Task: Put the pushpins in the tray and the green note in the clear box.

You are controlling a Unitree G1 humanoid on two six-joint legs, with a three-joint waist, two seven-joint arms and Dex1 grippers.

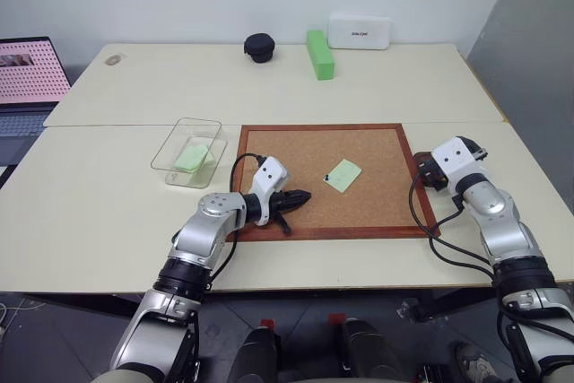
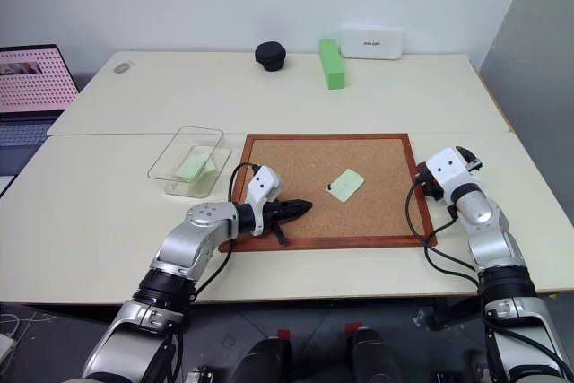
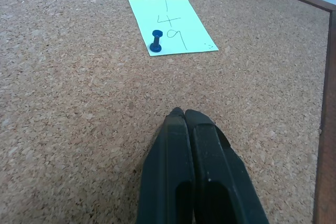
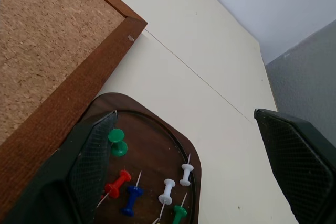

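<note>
A pale-green note [image 1: 344,174] lies on the corkboard, held by a dark blue pushpin [image 3: 155,42] at its near corner. My left gripper [image 3: 184,113] rests on the cork short of the note, shut and holding nothing. A second green slip [image 1: 193,157] lies inside the clear box [image 1: 170,161], which stands left of the board. The dark brown tray [image 4: 152,145] sits against the board's right edge and holds several pushpins, among them a red one [image 4: 116,183] and a green one [image 4: 117,141]. My right gripper [image 4: 185,113] hovers over the tray, open, with nothing between its fingers.
The wood-framed corkboard [image 1: 296,154] fills the middle of the near table. A bright-green block [image 1: 319,53], a white case [image 1: 359,31] and a black round object [image 1: 260,47] stand at the far edge. A laptop [image 1: 27,73] sits far left.
</note>
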